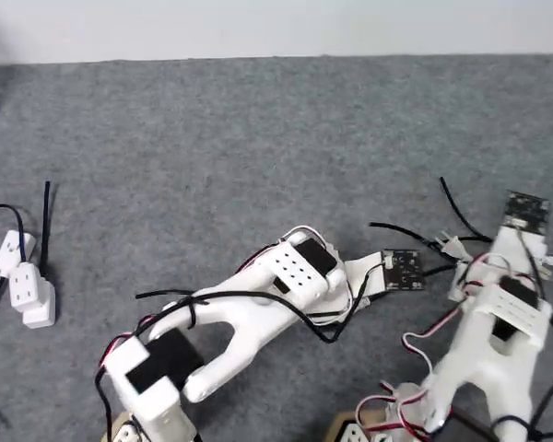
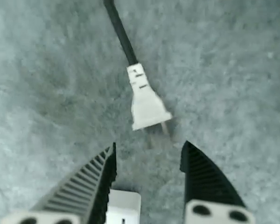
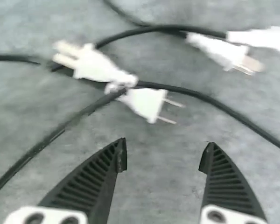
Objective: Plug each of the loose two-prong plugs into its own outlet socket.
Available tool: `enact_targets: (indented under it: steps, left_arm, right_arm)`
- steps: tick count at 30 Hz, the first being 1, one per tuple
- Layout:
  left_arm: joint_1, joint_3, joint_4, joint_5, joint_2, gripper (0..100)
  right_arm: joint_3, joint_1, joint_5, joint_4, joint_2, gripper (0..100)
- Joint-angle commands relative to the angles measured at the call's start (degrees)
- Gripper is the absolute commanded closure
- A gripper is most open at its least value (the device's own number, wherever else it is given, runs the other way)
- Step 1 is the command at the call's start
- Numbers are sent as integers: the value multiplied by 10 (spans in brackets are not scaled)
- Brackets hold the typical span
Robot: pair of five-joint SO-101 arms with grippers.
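In the left wrist view a white two-prong plug (image 2: 147, 106) on a black cord (image 2: 120, 32) lies flat on the grey carpet, prongs pointing toward my left gripper (image 2: 149, 147). That gripper is open, just short of the prongs and not touching them. My right gripper (image 3: 165, 144) is also open above a tangle of black cords. A white plug (image 3: 144, 103) lies just ahead of it, beside a second plug (image 3: 91, 64) and a third plug (image 3: 219, 50). White outlet sockets (image 1: 23, 284) sit at the far left in the high view.
Both white arms stand low at the front, the left arm (image 1: 258, 308) in the middle and the right arm (image 1: 493, 331) at the right edge. Loose black cords (image 1: 456, 216) cross the carpet between them. A white block (image 2: 123, 209) shows between the left fingers' bases.
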Motion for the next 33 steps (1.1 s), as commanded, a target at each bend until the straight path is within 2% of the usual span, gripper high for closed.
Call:
enact_targets:
  steps: [1,4,8,13,16,19,23,26,30,31,33]
  left_arm:
    - [3,-7,-5,9,-9,778]
    - [3,-15,34,15,-14,776]
    - [3,-41,123,40,-88,776]
    - [3,-47,217,41,-287,776]
    - [-28,-40,262,87,-419,776]
    - [-126,-15,284,135,-532,776]
    - [-319,77,273,160,-651,776]
    - [-449,198,222,162,-724,776]
    - [-574,396,108,163,-808,776]
    - [-595,443,81,163,-829,776]
    - [-627,528,40,161,-869,776]
  right_arm:
    - [-27,11,3,-16,-18,750]
    - [-34,-18,11,-15,-19,750]
    - [-82,-71,86,28,-19,750]
    - [-190,-136,214,149,-19,750]
    - [-267,-178,268,241,-12,750]
    - [-327,-225,309,344,0,750]
    - [-369,-305,408,475,25,750]
    - [-368,-357,491,537,34,750]
    - [-321,-422,631,590,36,746]
    - [-309,-434,651,589,35,736]
    - [-296,-440,642,559,37,684]
